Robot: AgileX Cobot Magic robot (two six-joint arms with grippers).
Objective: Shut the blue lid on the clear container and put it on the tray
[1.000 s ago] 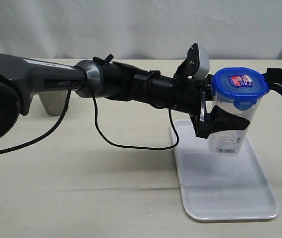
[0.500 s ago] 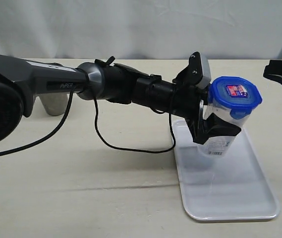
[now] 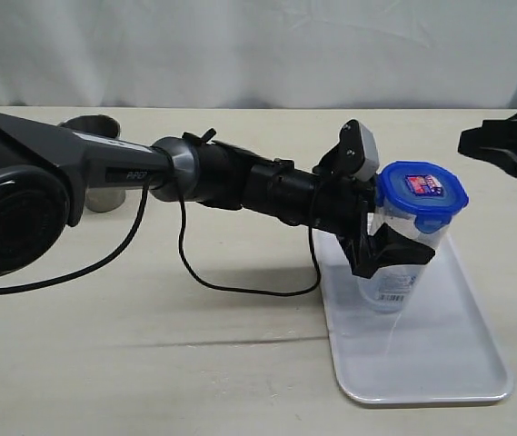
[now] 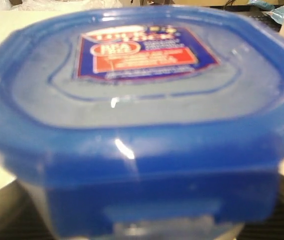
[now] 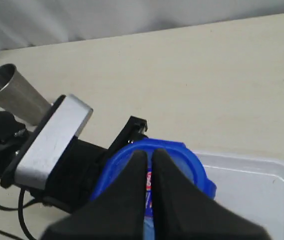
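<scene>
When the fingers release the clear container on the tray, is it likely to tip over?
The clear container is tall and narrow with the blue lid on top, so it may tip if nudged. It looks empty, so probably light. Its smooth plastic may slide on the glossy tray.

Rear: a white cloth backdrop (image 3: 258,50) hangs in loose vertical folds and closes off the whole far side.
Surface: the tabletop (image 3: 149,363) is pale beige with a faint grain; its far edge meets the cloth.
Light: even and diffuse, with soft-edged shadows on the tabletop and no hard glare.
</scene>
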